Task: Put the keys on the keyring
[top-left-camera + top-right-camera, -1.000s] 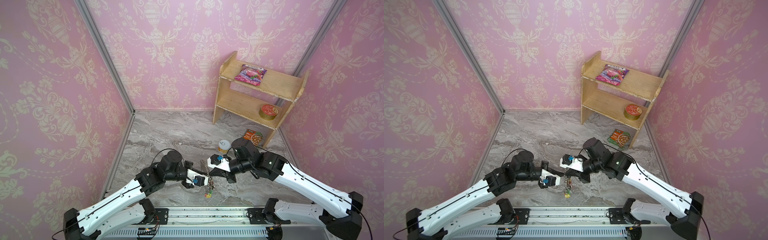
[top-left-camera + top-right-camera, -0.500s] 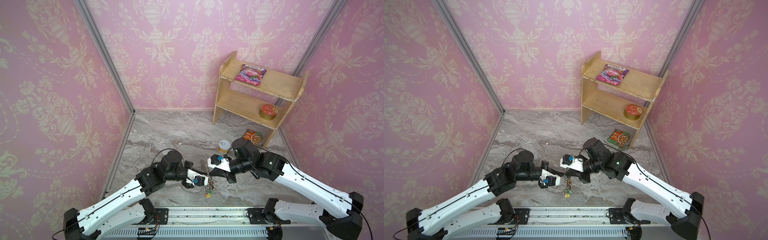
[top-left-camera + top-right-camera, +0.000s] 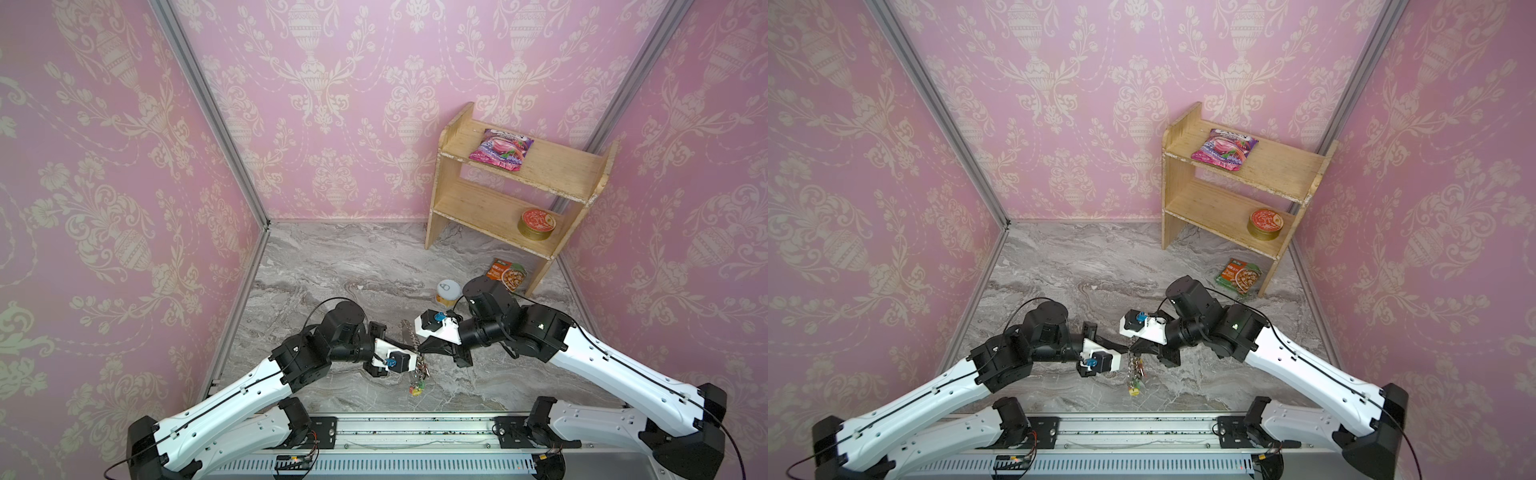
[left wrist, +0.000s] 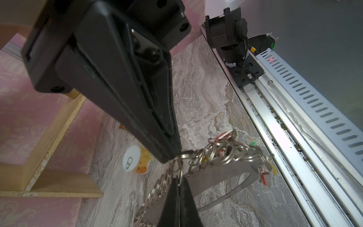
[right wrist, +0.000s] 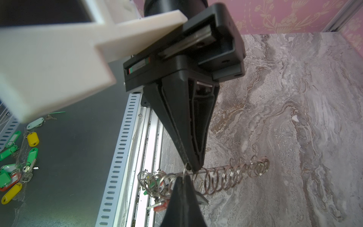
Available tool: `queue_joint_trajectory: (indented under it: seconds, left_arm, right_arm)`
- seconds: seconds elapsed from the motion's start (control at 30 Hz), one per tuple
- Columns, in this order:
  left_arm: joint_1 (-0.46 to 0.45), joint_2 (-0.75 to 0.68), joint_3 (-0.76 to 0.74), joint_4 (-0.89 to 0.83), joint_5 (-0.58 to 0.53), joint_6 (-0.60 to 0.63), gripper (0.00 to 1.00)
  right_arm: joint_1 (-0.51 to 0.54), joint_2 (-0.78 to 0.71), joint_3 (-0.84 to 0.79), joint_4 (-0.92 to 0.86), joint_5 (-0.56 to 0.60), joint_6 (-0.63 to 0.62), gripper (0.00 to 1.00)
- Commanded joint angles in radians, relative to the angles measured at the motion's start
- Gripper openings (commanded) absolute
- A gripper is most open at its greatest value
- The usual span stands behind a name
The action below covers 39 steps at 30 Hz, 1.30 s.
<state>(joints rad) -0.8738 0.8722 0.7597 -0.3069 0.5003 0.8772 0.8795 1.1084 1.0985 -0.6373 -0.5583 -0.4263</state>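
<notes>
left wrist view is showing the keyring (image 4: 225, 176) hanging clear of the marble worktop (image 4: 206, 88), close to the front rail (image 4: 275, 121), its coloured tags (image 4: 264, 176) dangling. the left pincer (image 4: 177, 181) is pinching one small chain ring, jaws tight together. the right pincer (image 4: 170, 158) is nipping a neighbouring ring likewise. a can (image 4: 137, 160) is standing beyond.

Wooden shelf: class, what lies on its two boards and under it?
Top board: a pink packet. Lower board: a red tin. Beneath, an orange packet shows on the floor; the board covers the rest.
</notes>
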Motion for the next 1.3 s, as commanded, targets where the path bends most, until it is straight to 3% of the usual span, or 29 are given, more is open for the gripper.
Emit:
queue_joint_trajectory:
  seconds: [0.0,1.27]
  left_arm:
    - [0.006,-0.006,0.026,0.052,-0.020,-0.021,0.00]
    - [0.007,-0.022,0.024,0.053,-0.057,-0.021,0.00]
  right_arm:
    - [0.020,-0.002,0.026,-0.062,-0.063,-0.010,0.00]
    - [0.037,0.027,0.039,-0.101,-0.104,-0.008,0.00]
